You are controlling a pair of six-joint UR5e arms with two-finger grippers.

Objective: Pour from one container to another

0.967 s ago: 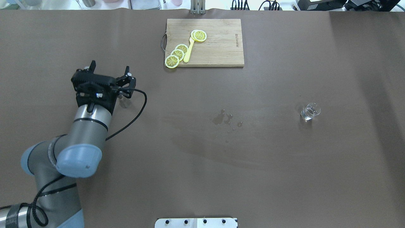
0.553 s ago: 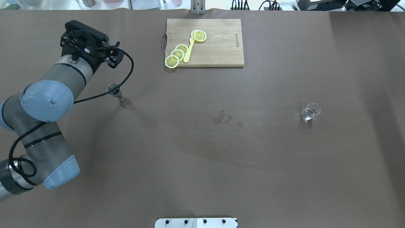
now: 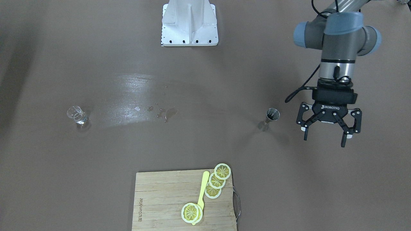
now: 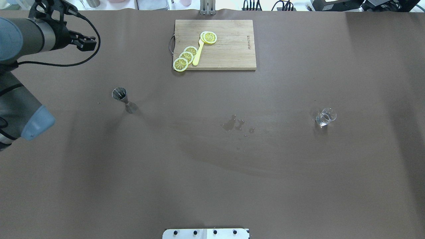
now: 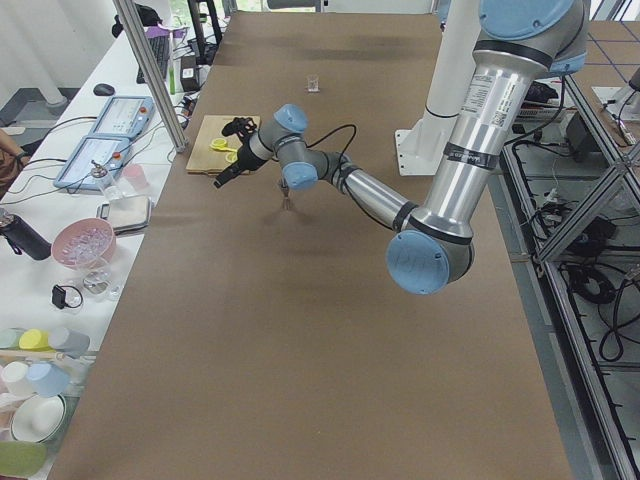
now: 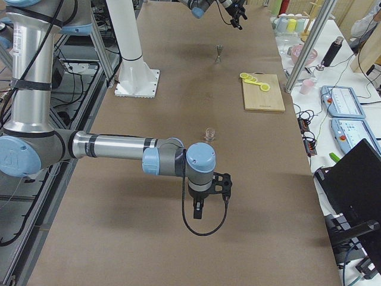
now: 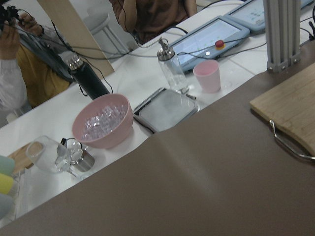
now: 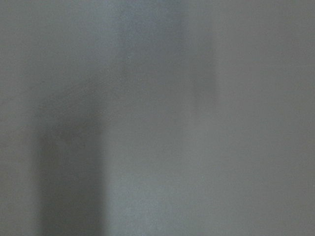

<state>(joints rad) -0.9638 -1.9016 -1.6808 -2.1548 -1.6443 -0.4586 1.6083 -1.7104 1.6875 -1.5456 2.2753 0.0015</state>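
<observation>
Brown tabletop [image 4: 212, 182] shows through the faint clear glass [image 4: 325, 117].

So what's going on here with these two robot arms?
Nothing is being held just now. The left gripper hangs open beside the metal jigger, apart from it. The clear glass stands alone far across the table. A small wet patch lies between them.
</observation>
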